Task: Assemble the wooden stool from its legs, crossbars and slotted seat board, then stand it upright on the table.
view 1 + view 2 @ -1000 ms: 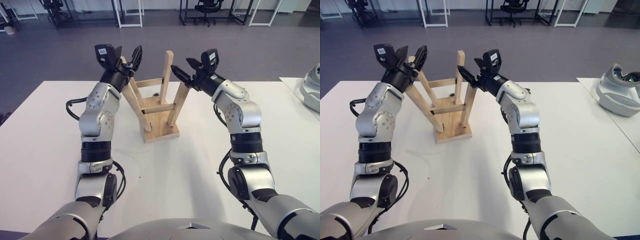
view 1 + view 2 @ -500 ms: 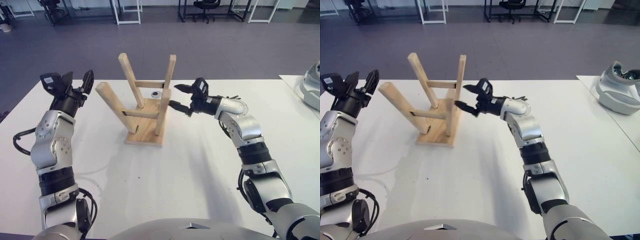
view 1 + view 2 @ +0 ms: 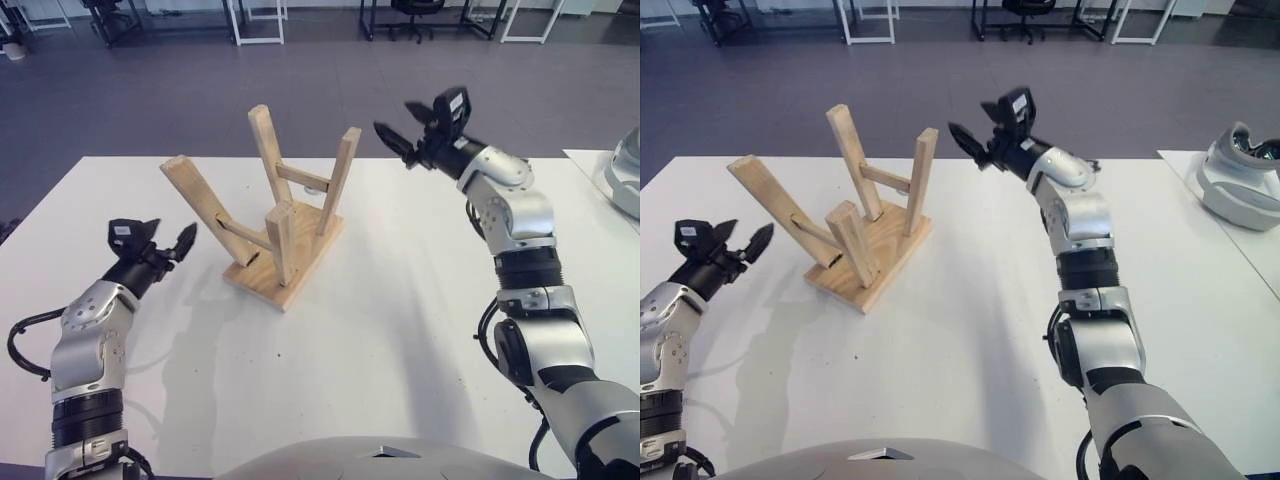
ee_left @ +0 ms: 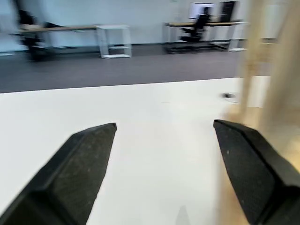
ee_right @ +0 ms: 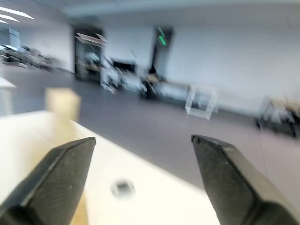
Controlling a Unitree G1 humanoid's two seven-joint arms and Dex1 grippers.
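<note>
Pale wooden stool (image 3: 283, 225) sits legs-up, so my left gripper (image 3: 170, 233) and right gripper (image 3: 395, 118) hover spread at eight and two o'clock.

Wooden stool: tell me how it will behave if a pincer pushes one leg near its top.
The stool probably acts stiff, since crossbars tie its legs. It lies upside down on its seat board, so a high push may well tip it. On the smooth table a low push would likely slide it.
</note>
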